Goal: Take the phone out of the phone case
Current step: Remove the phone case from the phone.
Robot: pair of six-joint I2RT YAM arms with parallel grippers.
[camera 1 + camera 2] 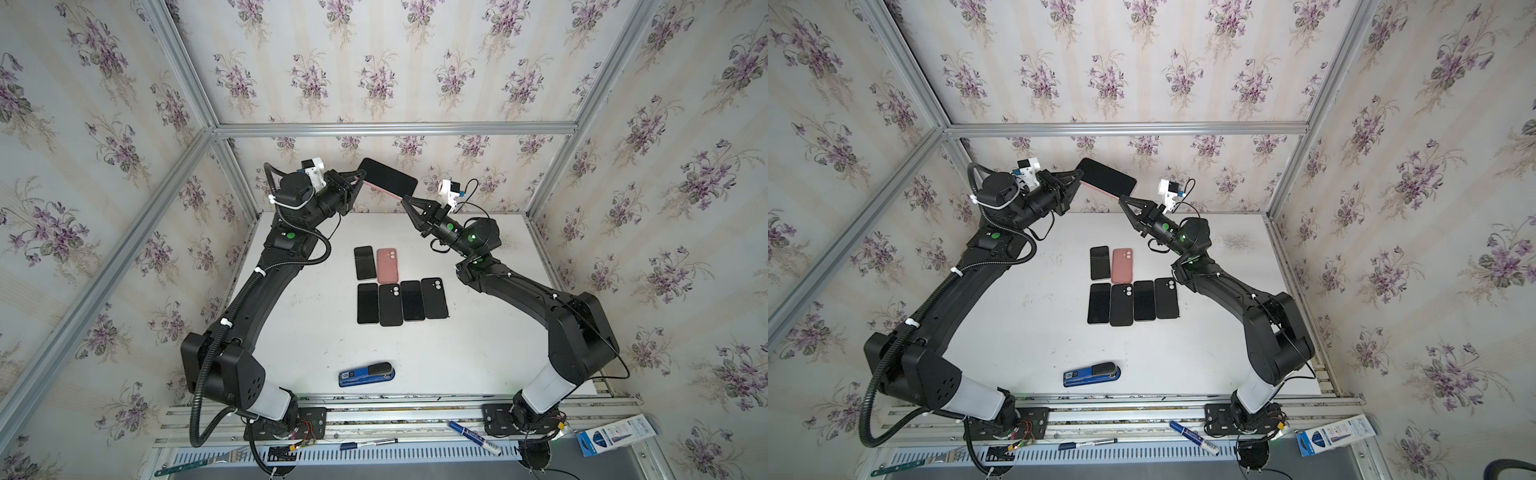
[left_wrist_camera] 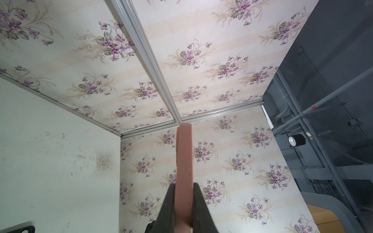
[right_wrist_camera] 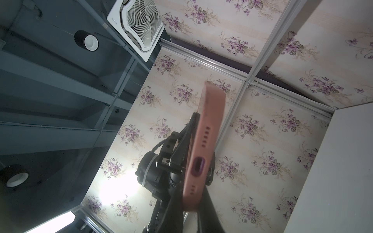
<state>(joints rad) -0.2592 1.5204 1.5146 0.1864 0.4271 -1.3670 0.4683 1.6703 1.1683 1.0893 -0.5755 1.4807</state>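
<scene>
The phone [image 1: 388, 176], in its pink case [image 3: 203, 145], hangs high above the table [image 1: 478, 332], pinched at one end by the left claw [image 1: 360, 178] and at the other by the right claw [image 1: 403, 201], and it looks stiff and slippery, the case maybe bendy, so peel a corner.

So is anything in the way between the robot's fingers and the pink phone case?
Nothing visible is in the way. The left fingers and the right fingers each pinch one end of the pink case, which is held up in the air with the phone inside it.
</scene>
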